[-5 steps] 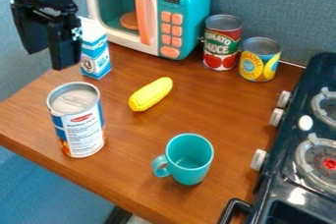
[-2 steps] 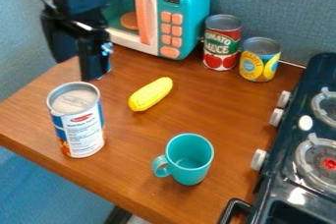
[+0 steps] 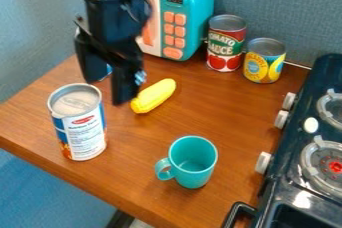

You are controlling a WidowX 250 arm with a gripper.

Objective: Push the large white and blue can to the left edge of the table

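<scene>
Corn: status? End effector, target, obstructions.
End effector open, nothing held, up beside corn. Corn lying on table, ungripped. Can upright nearby, possible snag; mug farther off, likely clear.

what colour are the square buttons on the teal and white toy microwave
The square buttons are salmon orange, clearest in the camera view.

My fixed camera looks down at a slant from above the near side of the brown wooden table (image 3: pixel 137 139), facing the blue-grey fabric wall (image 3: pixel 280 7) behind. It sits close enough that the teal and white toy microwave (image 3: pixel 198 17) runs past the top edge and the black toy stove (image 3: pixel 280 192) past the right, with my black gripper (image 3: pixel 105 91) left of centre.
</scene>
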